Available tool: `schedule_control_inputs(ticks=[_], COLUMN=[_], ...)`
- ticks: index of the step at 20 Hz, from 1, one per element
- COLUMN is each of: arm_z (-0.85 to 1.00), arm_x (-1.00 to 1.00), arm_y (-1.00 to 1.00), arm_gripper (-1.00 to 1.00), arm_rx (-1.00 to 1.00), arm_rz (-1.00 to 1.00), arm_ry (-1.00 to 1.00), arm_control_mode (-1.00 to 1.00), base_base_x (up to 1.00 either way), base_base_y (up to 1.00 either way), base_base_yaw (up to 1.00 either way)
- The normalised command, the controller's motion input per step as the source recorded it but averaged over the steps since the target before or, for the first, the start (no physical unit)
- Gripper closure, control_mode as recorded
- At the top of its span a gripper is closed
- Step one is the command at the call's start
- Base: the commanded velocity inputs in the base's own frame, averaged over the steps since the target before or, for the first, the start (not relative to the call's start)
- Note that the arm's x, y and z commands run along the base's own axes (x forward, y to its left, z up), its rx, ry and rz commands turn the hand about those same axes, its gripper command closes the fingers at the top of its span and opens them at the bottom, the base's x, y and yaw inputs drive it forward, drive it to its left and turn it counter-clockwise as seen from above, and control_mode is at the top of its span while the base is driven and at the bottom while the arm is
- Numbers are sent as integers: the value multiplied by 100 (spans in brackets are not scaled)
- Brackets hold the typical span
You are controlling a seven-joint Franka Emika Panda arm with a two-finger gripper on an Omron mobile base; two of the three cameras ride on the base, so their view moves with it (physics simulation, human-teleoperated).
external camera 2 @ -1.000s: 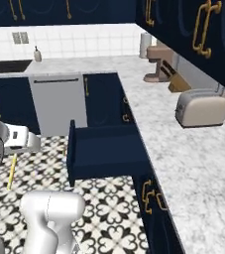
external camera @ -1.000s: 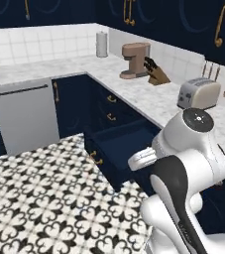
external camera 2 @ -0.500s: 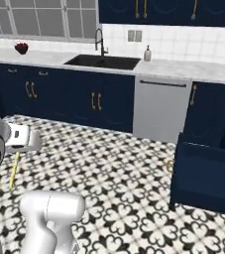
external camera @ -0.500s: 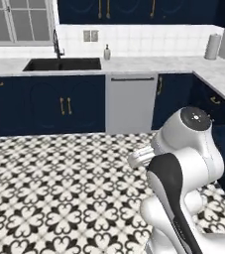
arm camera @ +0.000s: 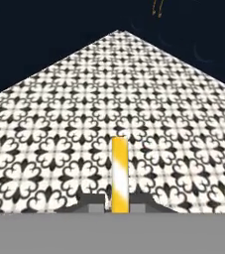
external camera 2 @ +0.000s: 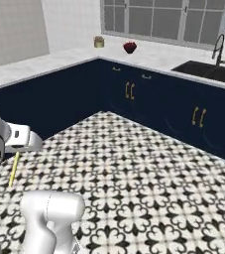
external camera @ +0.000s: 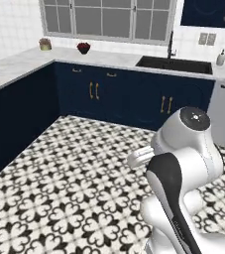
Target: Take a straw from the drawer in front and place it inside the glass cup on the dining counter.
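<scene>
Far left: table along wall, small pot and red bowl on it. Centre: navy cabinets, patterned floor below. Far right: sink with tap. Straw, yellow with white stripes, clamped in claw, hanging over floor; same straw seen beside arm, left. Glass cup, dining counter not seen here. Risk: thin straw in light pinch could slip or tilt while base swings, then miss cup mouth.
</scene>
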Motion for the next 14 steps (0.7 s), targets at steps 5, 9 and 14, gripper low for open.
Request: schedule_control_inputs(ticks=[5, 9, 14], arm_z=[0, 0, 0], arm_x=[0, 0, 0], arm_y=[0, 0, 0], arm_gripper=[100, 100, 100], arm_rx=[0, 0, 0], arm_rz=[0, 0, 0], arm_ry=[0, 0, 0], arm_control_mode=[100, 100, 100], base_base_x=[4, 24, 18], base_base_y=[100, 100, 100], base_base_yaw=[61, 41, 25])
